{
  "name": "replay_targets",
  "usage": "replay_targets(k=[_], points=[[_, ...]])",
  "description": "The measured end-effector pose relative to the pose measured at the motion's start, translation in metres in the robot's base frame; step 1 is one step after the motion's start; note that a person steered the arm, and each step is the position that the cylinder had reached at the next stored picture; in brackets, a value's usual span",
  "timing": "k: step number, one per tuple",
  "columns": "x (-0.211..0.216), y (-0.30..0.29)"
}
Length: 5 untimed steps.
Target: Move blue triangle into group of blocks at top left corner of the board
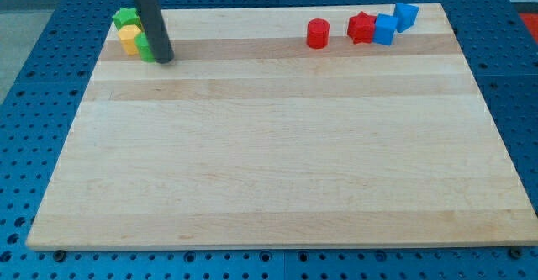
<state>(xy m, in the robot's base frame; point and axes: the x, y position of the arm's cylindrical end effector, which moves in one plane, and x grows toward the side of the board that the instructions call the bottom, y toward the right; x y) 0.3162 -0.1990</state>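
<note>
1. My tip (pixel 165 60) sits at the view's top left, touching a green block (pixel 145 48) beside the yellow block (pixel 129 38) and green star (pixel 125 17); nothing gripped.
2. The blue triangle (pixel 406 16) waits top right, beside a blue block (pixel 385 29).

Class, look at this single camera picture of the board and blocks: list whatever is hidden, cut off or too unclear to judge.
1. Camera view: my tip stands in front of a green block, so that block's shape and any contact are hidden.
2. The rod's upper part is cut off by the view's top edge.
3. Of the two blue blocks, and, which one is the triangle is too small to tell.
</note>
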Motion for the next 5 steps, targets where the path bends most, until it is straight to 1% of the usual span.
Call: replay_targets(k=[1, 2, 3, 4, 5], points=[[-0.005, -0.016], [-0.006, -0.016], [0.009, -0.001], [0.033, 0.049], [0.037, 0.152]])
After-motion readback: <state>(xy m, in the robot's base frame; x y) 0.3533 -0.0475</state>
